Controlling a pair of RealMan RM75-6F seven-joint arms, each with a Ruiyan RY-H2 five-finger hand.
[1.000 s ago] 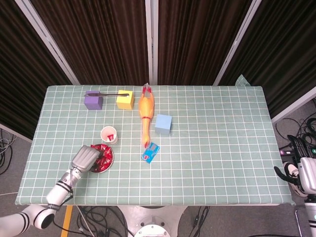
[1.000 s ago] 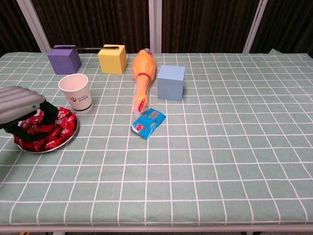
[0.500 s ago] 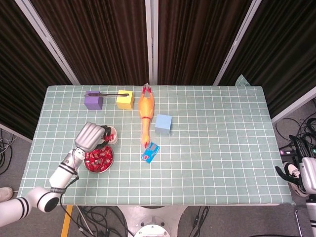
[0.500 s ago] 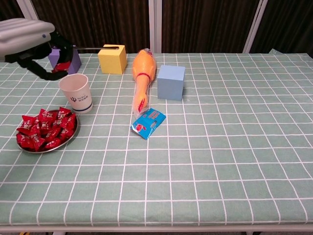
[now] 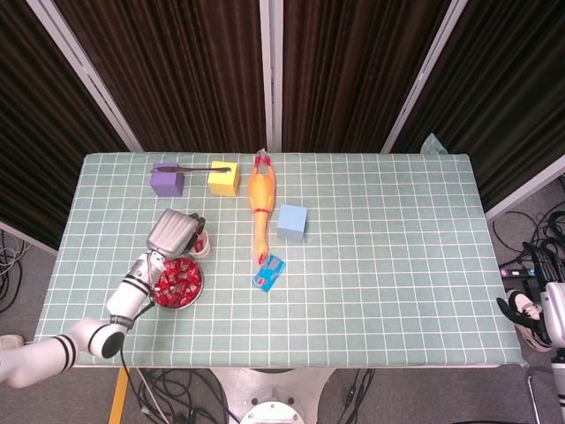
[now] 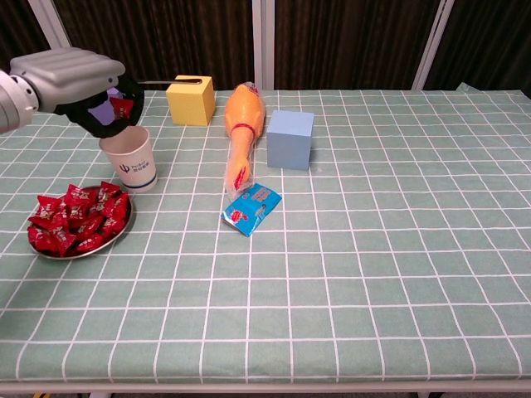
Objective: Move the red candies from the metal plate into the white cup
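Note:
A metal plate (image 6: 115, 238) (image 5: 196, 290) heaped with red candies (image 6: 73, 218) (image 5: 177, 279) sits near the table's front left. Just behind it stands the white cup (image 6: 133, 162) (image 5: 203, 248). My left hand (image 6: 76, 75) (image 5: 174, 231) hovers right above the cup's mouth and pinches a red candy (image 6: 121, 106) in its fingertips. In the head view the hand covers the left part of the cup. My right hand (image 5: 528, 311) hangs off the table's right edge, its fingers too small to read.
A purple block (image 5: 166, 181), a yellow block (image 6: 191, 99), an orange rubber chicken (image 6: 241, 124), a light blue cube (image 6: 289, 138) and a blue snack packet (image 6: 251, 207) lie behind or to the right of the cup.
My left hand rose from the plate with a candy, then shifted right and down to hang over the cup. The right hand stayed put.

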